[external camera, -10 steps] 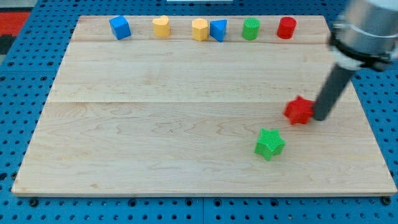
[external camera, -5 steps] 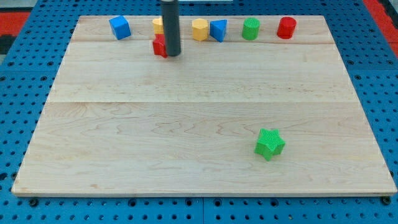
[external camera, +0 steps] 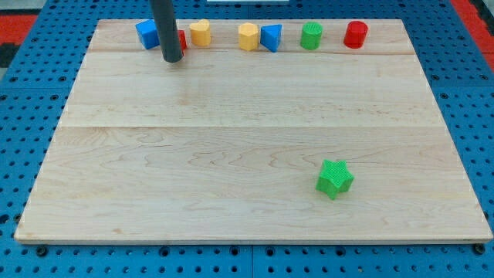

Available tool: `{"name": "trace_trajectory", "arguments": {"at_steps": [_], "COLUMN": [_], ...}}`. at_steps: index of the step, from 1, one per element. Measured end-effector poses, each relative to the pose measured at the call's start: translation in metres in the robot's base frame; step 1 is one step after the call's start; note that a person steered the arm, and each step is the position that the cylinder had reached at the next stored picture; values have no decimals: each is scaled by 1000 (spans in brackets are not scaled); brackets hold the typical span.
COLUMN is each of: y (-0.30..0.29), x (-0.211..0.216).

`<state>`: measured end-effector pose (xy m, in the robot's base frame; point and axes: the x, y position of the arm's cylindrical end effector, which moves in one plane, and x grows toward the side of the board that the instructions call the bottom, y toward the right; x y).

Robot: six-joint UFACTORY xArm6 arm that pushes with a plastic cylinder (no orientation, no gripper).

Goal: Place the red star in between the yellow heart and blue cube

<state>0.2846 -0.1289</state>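
The red star (external camera: 181, 40) sits in the top row between the blue cube (external camera: 146, 34) on its left and the yellow heart (external camera: 201, 32) on its right. The rod hides most of the star; only a red sliver shows. My tip (external camera: 172, 59) rests on the board just below and left of the star, touching or nearly touching it. The rod also covers the blue cube's right edge.
Along the top row to the right stand a yellow block (external camera: 248, 36), a blue triangular block (external camera: 271, 37), a green cylinder (external camera: 311, 35) and a red cylinder (external camera: 355, 34). A green star (external camera: 334, 178) lies at the lower right of the wooden board (external camera: 231, 154).
The tip pushed the red star from the board's right side to below the yellow heart, then left and up into the gap between the blue cube and heart.
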Motion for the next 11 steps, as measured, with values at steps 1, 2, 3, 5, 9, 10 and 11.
{"name": "trace_trajectory", "arguments": {"at_steps": [1, 2, 3, 5, 9, 10, 11], "y": [0, 0, 0, 1, 1, 7, 31], "x": [-4, -5, -6, -9, -18, -6, 19]}}
